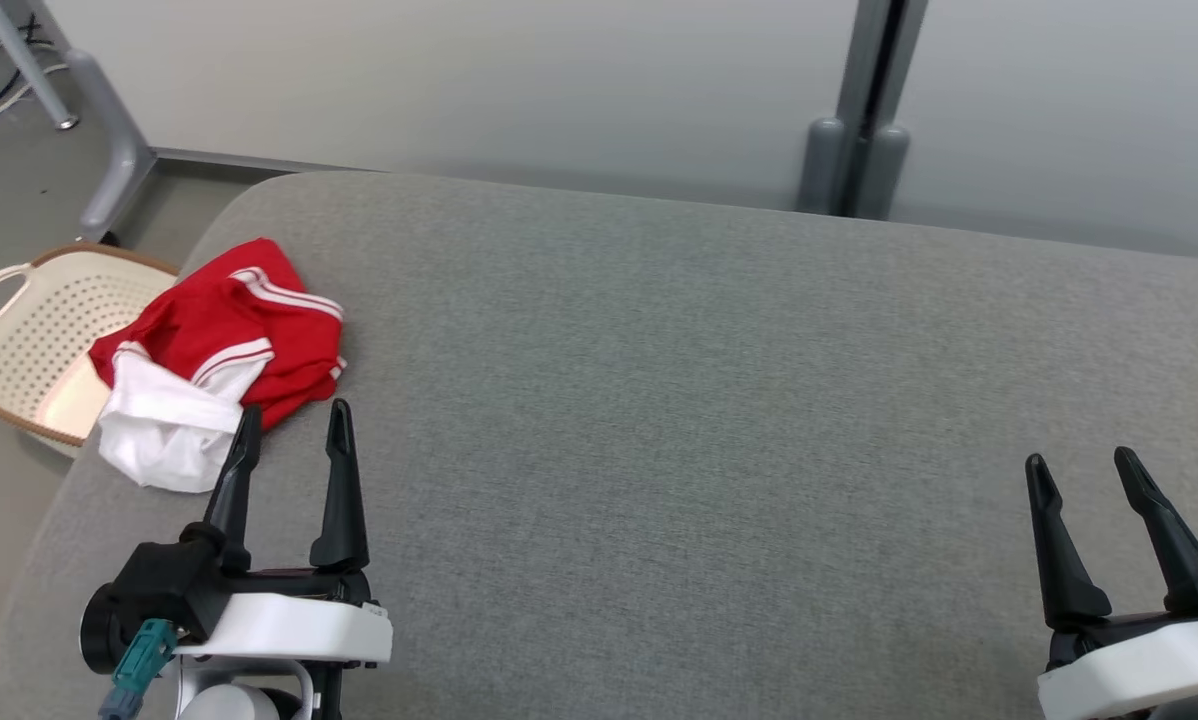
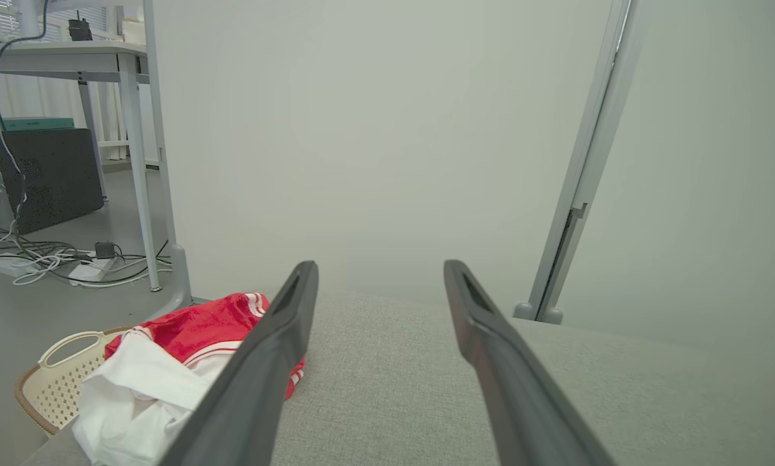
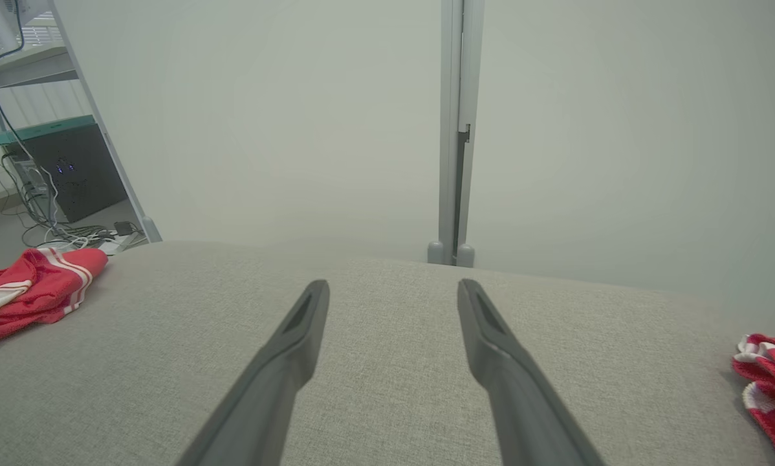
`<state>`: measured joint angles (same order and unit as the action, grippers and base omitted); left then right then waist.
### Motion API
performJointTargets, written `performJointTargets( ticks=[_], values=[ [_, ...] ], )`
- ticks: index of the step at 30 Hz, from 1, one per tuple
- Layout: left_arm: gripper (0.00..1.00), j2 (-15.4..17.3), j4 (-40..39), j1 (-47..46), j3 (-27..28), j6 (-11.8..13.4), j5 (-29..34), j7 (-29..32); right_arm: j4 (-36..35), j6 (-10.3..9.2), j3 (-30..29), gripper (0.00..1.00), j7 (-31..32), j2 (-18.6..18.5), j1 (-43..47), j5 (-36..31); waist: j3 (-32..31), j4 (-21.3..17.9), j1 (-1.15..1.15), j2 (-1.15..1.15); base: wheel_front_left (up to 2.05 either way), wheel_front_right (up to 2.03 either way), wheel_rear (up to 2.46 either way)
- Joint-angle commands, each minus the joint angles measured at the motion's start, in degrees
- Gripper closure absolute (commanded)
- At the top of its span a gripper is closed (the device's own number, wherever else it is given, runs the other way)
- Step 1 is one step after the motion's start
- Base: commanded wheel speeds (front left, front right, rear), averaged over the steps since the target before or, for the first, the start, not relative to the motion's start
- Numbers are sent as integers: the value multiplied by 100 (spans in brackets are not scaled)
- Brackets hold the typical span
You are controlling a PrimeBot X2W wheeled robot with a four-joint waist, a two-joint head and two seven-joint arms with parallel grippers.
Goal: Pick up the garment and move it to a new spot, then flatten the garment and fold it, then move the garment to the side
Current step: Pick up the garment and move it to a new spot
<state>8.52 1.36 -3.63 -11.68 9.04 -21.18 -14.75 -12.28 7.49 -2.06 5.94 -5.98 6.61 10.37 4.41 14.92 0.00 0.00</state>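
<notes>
At the left edge of the head view, a crumpled red garment with white stripes and a white inner layer point(image 1: 219, 340) lies in a heap on the wide grey fabric-covered surface point(image 1: 659, 400), close to that surface's rounded upper-left corner. The white part bunches toward the lower left of the heap and the red striped part toward the upper right. Just left of it, off the surface and lower down, stands a cream perforated plastic basket with a brown rim and a loop handle point(image 1: 19, 330).

The left gripper point(image 1: 295, 410) sits at the lower left of that view, its two long dark fingers spread wide with nothing between them. The tip of its left finger point(image 1: 244, 440) overlaps the lower right edge of the garment; it does not touch the cloth. In the left wrist view the same finger crosses in front of the heap at the lower left.

The right gripper point(image 1: 1079, 458) is at the lower right, well apart from the garment, its fingers also spread wide and empty over bare grey fabric.

At the right edge of the right wrist view, a second piece of red cloth with white trim point(image 3: 769, 382) lies on the surface. Behind the far edge rise a pale partition wall and a grey metal post point(image 1: 859, 130).
</notes>
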Motion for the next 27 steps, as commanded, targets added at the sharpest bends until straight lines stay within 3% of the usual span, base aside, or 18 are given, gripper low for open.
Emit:
performJointTargets(
  ticks=[1, 6, 11, 27],
  values=[
    [0, 27, 6, -52, 64, -42, 27, -37, -52, 0, -15, 0, 29, -20, -16, -40, 31, 397, 0, 0, 0, 0, 0],
    [0, 33, -55, -116, 239, -268, 126, -45, -129, 0, -4, 0, 124, -57, -21, -8, 25, 966, 0, 0, 0, 0, 0],
    [0, 69, 3, -23, 498, -504, 226, -47, -163, 0, 91, 0, 180, -68, -78, -4, 29, 1281, 0, 0, 0, 0, 0],
    [0, -183, 238, -62, 857, -878, 474, -49, -197, 0, 115, 0, 249, -111, -125, 37, 86, 1397, 0, 0, 0, 0, 0]
  ],
)
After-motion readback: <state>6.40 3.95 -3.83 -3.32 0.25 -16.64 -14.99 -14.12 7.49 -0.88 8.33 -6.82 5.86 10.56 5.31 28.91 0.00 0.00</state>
